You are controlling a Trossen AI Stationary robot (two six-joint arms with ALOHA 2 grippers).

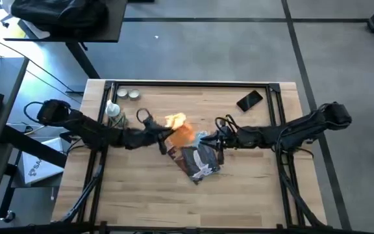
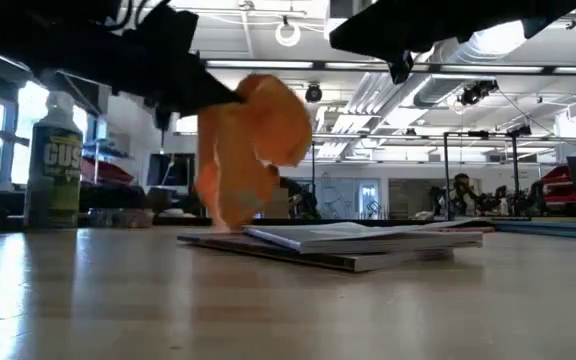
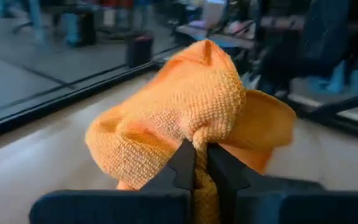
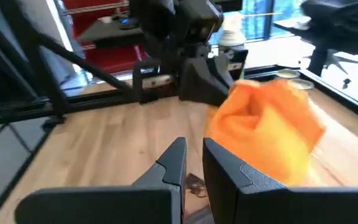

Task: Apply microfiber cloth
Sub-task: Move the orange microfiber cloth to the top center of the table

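The orange-yellow microfiber cloth (image 1: 180, 130) hangs bunched over the table's middle with my left gripper (image 1: 166, 134) shut on it. In the low view the cloth (image 2: 253, 150) droops to just above the table beside the stack of printed magazines (image 2: 338, 240). I cannot tell whether its lower end touches anything. The stack (image 1: 200, 162) lies flat on the table. My right gripper (image 1: 208, 139) hovers above the stack's far edge, close to the cloth on its right. Its fingers (image 4: 219, 165) stand a narrow gap apart with nothing between them. My left gripper pinches a gathered fold of the cloth (image 3: 201, 142) between its two fingers, several layers bunched together. The fingers come roughly level from the table's left. The cloth bulges out beyond the fingertips and hangs slack below them (image 2: 223, 205).
A dark phone (image 1: 250, 101) lies at the far right of the table. A spray bottle (image 1: 112, 110) and two small round lids (image 1: 127, 95) stand at the far left. A black frame rail (image 1: 193, 83) runs along the far edge. Bare wood lies toward the near edge.
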